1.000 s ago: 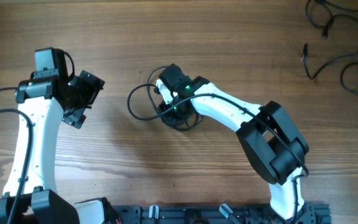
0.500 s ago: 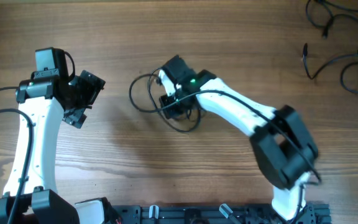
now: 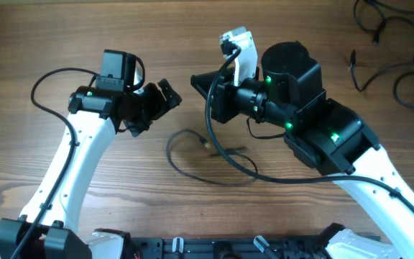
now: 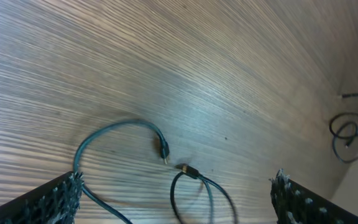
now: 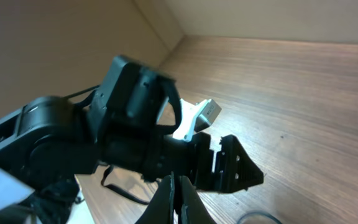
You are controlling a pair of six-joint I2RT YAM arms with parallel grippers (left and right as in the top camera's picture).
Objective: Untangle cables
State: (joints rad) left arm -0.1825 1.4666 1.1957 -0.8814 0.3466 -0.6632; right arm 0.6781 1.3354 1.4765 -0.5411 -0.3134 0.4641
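Two cables [image 3: 390, 67] look sorted at the table's [image 3: 121, 29] far right corner — one looped cable [image 3: 169, 152] to go, mid-table | left gripper [image 3: 158, 108] jaws wide apart near it | right gripper [image 5: 173, 182] jaws together, empty

Right gripper [image 3: 198, 82] rose clear of the cables [image 3: 182, 164], jaws closed; left gripper [image 3: 160, 108] swung toward centre; cables lay looser, lower.

Overhead looks straight down on my bench [image 3: 121, 29] from high. My left wrist view faces down past my left tool [image 4: 176, 198], close to the cable loop [image 4: 114, 127] overhead also shows. My right wrist view looks sideways at my left arm [image 5: 73, 137].
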